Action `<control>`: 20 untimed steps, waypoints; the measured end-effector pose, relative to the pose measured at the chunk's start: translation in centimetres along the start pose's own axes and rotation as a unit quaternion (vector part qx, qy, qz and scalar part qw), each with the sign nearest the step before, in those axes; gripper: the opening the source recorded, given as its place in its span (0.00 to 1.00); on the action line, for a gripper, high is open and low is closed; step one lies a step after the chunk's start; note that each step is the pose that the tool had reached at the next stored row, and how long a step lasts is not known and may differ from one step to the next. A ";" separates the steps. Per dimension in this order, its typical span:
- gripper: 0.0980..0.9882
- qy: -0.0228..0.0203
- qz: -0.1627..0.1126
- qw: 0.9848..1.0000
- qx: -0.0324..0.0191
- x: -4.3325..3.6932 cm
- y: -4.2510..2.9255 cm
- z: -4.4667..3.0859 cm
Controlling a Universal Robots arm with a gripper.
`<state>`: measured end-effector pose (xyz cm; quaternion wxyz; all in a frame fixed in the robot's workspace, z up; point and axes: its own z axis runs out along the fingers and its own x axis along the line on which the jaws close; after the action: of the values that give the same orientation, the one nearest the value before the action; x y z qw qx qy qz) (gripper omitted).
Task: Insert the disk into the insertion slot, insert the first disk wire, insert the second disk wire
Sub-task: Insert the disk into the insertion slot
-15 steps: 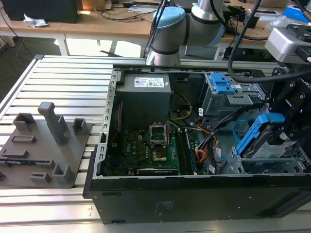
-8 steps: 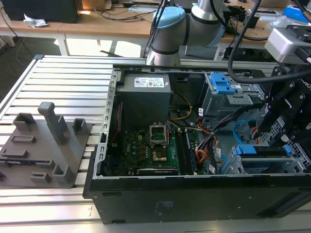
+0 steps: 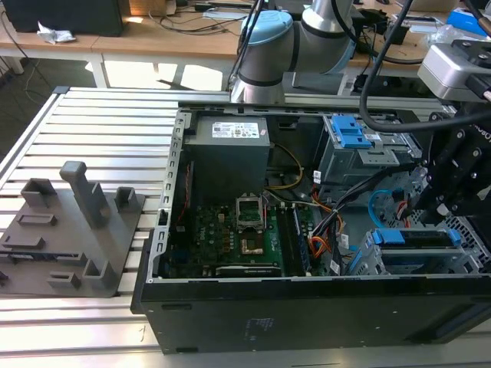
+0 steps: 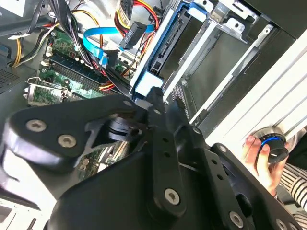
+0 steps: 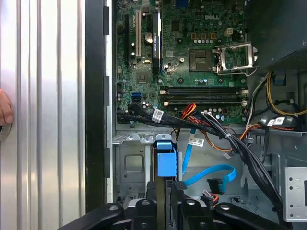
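One open computer case [image 3: 268, 322] lies on your ribbed metal tabletop [image 3: 100, 130], wooden desks [image 3: 153, 42] beyond it. Inside the case, at its end toward the exterior view's right, your claw [image 5: 162, 194] is closing on the disk [image 5: 164, 165], edge-up at the insertion slot [image 5: 129, 163].

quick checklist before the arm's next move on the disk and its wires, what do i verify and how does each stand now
1. Silver-grey hard drive in its blue plastic carrier inside the perforated metal drive cage: ok; fully home: cannot tell.
2. Tool lined up at the carrier's end: ok.
3. Light-blue flat cable connected: not ok, its dark plug lies loose beside the drive.
4. Black cable bundle clear of the cage mouth: cannot tell.
5. Person's hand outside the black computer case: ok.
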<state>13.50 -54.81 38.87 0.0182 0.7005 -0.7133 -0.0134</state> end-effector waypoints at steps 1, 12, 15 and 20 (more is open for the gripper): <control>0.15 0.000 0.000 1.000 0.000 0.00 0.00 0.01; 0.01 0.000 0.000 1.000 0.000 -0.06 -0.27 0.05; 0.01 0.001 0.000 1.000 0.000 -0.12 -0.70 0.31; 0.01 0.002 0.000 1.000 -0.002 -0.14 -0.87 1.67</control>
<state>14.30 -54.70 37.17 0.0206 0.7004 -0.7134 -0.0133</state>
